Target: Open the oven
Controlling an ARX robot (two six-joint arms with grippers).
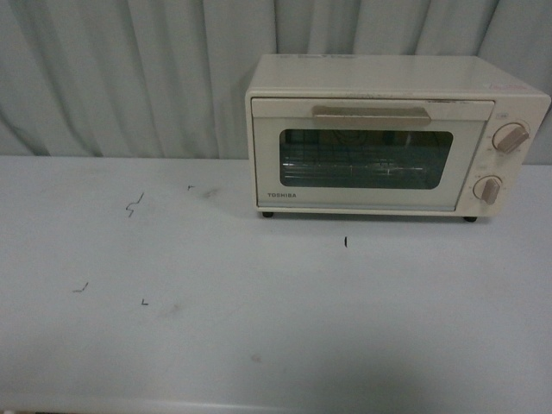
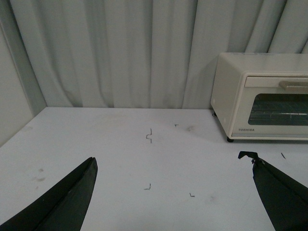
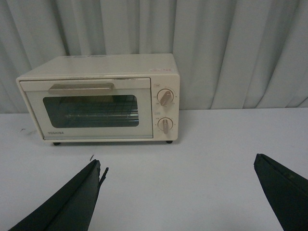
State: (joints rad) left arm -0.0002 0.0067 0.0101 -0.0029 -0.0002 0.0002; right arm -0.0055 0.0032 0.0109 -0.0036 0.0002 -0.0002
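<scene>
The oven is a cream-white Toshiba toaster oven at the back right of the table. Its glass door is shut, with the beige bar handle along the top and two round knobs at its right. A wire rack shows behind the glass. It also shows in the left wrist view and the right wrist view. My left gripper is open and empty, well short and left of the oven. My right gripper is open and empty, facing the oven's right part from a distance. Neither arm shows in the front view.
The white table carries small dark pen marks. A pleated grey-white curtain hangs right behind the oven. A side wall borders the table's far left in the left wrist view.
</scene>
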